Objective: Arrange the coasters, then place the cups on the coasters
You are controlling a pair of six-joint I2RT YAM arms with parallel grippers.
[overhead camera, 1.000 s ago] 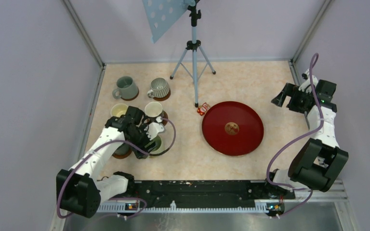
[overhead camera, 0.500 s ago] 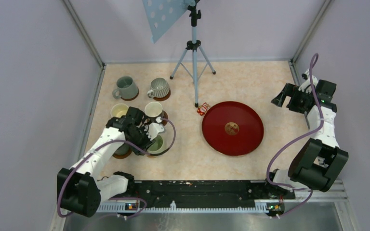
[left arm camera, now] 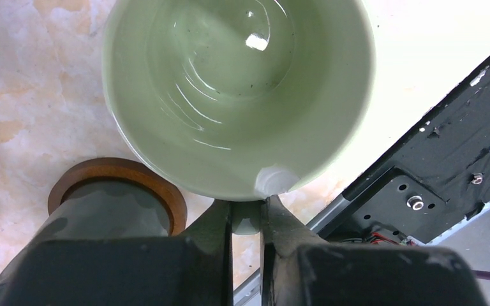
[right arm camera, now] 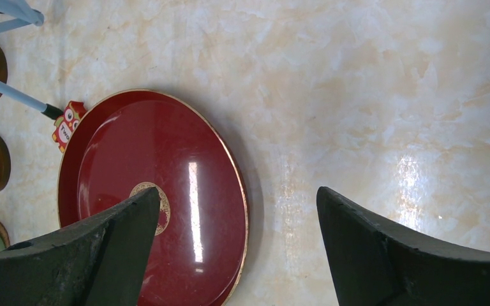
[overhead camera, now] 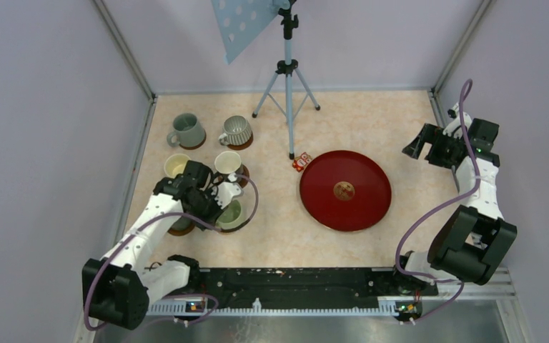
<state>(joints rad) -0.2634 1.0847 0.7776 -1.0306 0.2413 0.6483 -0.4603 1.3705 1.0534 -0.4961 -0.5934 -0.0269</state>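
While clamping the left gripper (left arm camera: 247,207) hard on the handle of the pale green mug (left arm camera: 236,95), hanging low over the left-hand cluster of cups. Squeezing that handle between both fingers (left arm camera: 214,223), no gap showing, and filling the wrist view with the mug's open bowl. Holding the pale green mug at the near right corner of the cluster; possibly resting on a coaster there, but hard telling from above with the left arm (overhead camera: 154,221) covering part of it. Catching, just left of it and half under the arm, a darker mug (left arm camera: 111,207) sitting on a brown coaster (left arm camera: 163,193). Looking one row back: finding the cream mug (overhead camera: 176,163) and the white mug (overhead camera: 226,162) side by side, with a dark coaster (overhead camera: 244,171) peeking out beneath the white one. Reaching the back row: seeing the grey-green mug (overhead camera: 186,131) and the ribbed grey mug (overhead camera: 237,130), both upright on coasters, both with handles pointing left. Sliding right: passing the tripod (overhead camera: 287,78) and a small red tag (overhead camera: 301,163) lying right against the rim of the red tray (overhead camera: 372,204), flat in mid-table. Ending far right: hovering the right gripper (right arm camera: 237,191) above the pale tabletop (right arm camera: 370,95), fingers spread wide and gripping nothing, off beyond the tray's right side.
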